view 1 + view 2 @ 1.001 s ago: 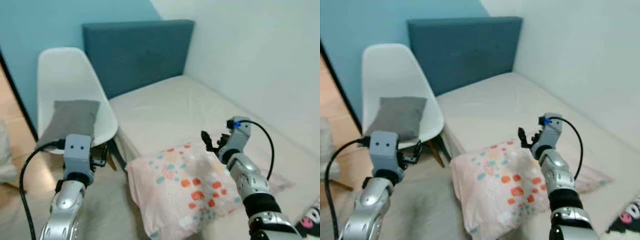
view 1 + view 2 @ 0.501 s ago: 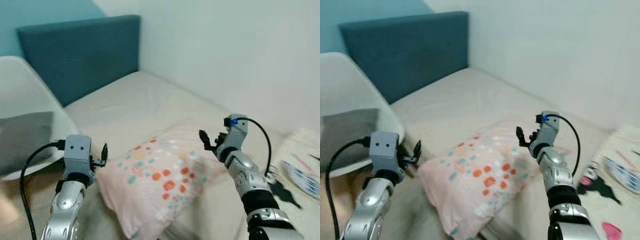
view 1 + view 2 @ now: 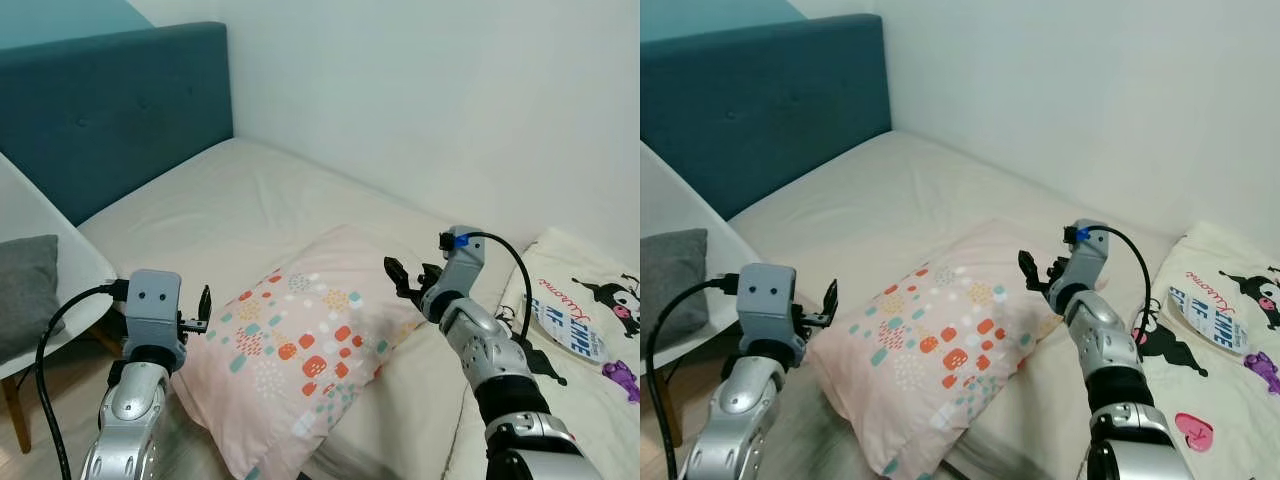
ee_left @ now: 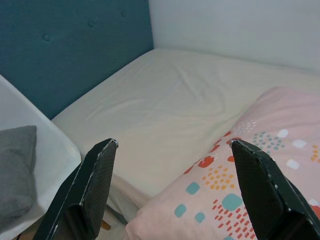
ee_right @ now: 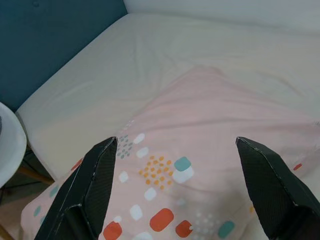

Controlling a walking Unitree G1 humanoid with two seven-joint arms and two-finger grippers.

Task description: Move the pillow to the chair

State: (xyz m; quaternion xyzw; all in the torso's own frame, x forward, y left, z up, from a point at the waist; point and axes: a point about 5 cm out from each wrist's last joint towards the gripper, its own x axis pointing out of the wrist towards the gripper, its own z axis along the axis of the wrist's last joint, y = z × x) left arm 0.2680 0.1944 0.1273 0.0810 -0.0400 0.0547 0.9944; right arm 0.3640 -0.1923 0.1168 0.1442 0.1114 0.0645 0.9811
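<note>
The pink pillow (image 3: pixel 300 350) with coloured spots lies on the bed, hanging a little over its near edge. My left gripper (image 3: pixel 203 305) is open just off the pillow's left end, not touching it. Over the pillow's far right corner my right gripper (image 3: pixel 402 277) is open too, with nothing between its fingers. Both wrist views look down between spread fingers (image 4: pixel 95 185) (image 5: pixel 265 185) at the pillow (image 5: pixel 200 150). The white chair (image 3: pixel 62 262) stands at the left beside the bed, with a grey cushion (image 3: pixel 24 298) on its seat.
The beige mattress (image 3: pixel 250 195) runs back to a teal headboard (image 3: pixel 110 100) and a white wall on the right. A cream blanket with cartoon prints (image 3: pixel 590 320) covers the bed at the right. Wooden floor shows under the chair.
The whole view has swung to the right: the chair has slid to the left edge and the printed blanket has come into sight. Both grippers stay open beside the pillow.
</note>
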